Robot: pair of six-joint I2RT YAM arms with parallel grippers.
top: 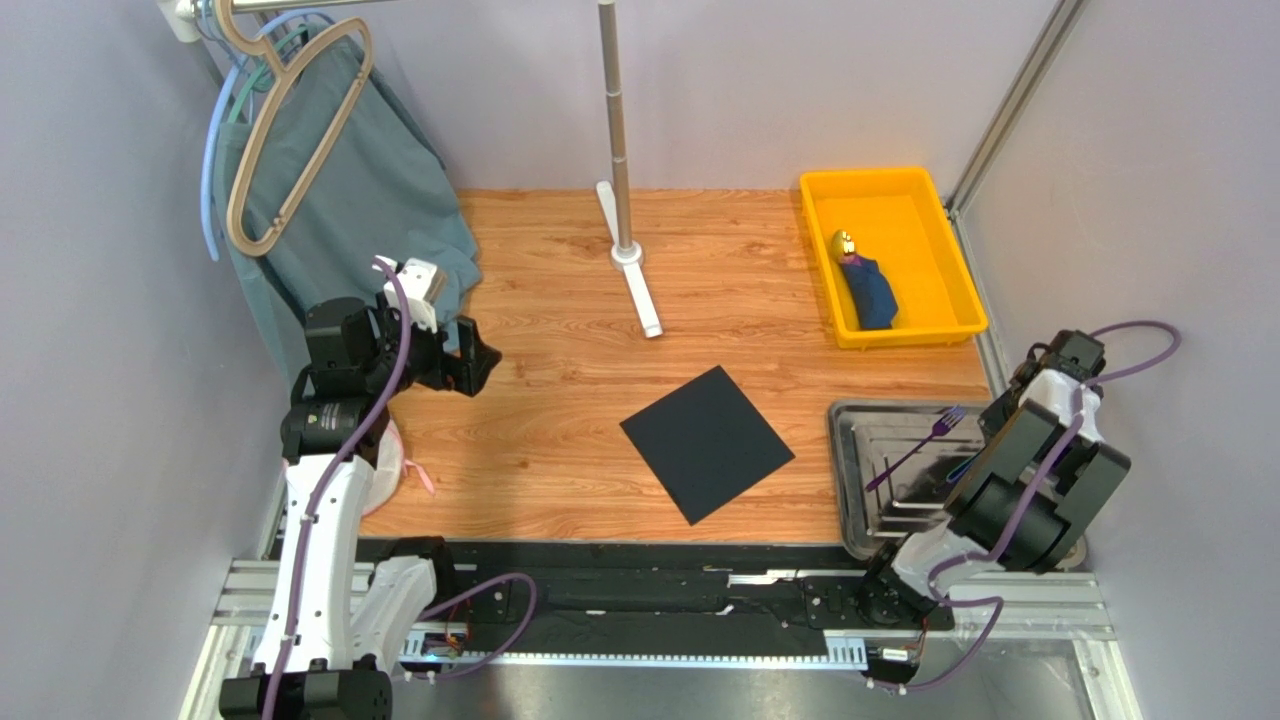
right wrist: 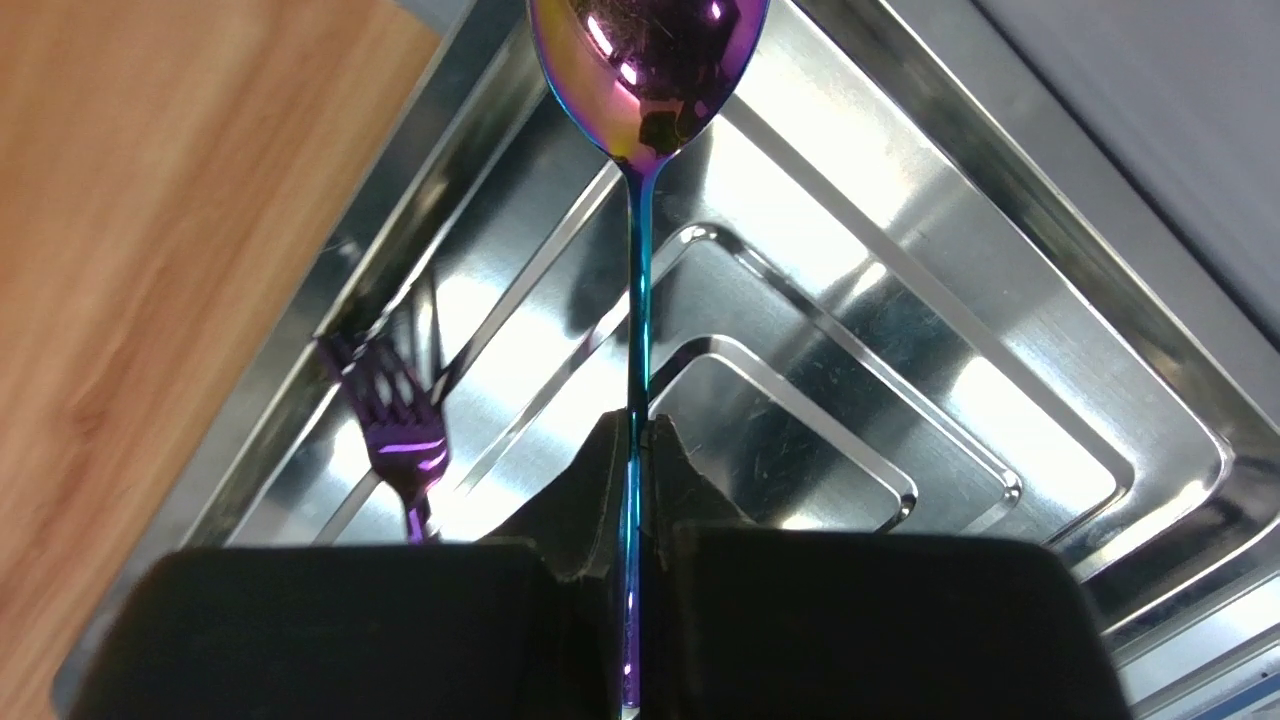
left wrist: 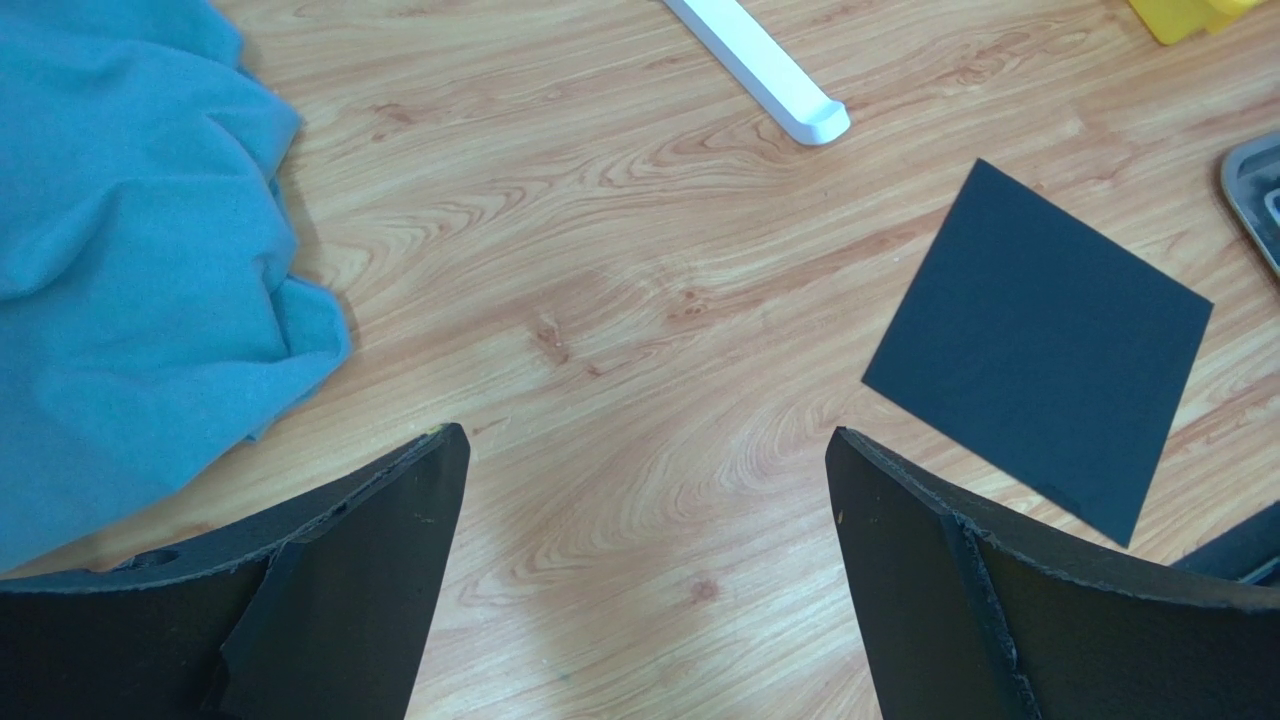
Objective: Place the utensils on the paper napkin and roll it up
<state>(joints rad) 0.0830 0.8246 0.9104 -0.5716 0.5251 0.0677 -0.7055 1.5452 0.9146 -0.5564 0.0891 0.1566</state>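
The black paper napkin (top: 706, 443) lies flat on the wooden table, turned like a diamond; it also shows in the left wrist view (left wrist: 1040, 345). A steel tray (top: 860, 510) sits at the right. A purple fork (top: 920, 443) lies in it, also seen in the right wrist view (right wrist: 394, 435). My right gripper (right wrist: 642, 435) is shut on the thin handle of an iridescent spoon (right wrist: 649, 60), over the tray (right wrist: 962, 300). My left gripper (left wrist: 646, 450) is open and empty above bare wood, left of the napkin.
A yellow bin (top: 890, 255) at the back right holds a dark blue bundle with a gold tip (top: 864, 285). A white stand (top: 619, 165) rises at the back centre. A teal cloth (top: 353, 195) hangs on a hanger at the back left.
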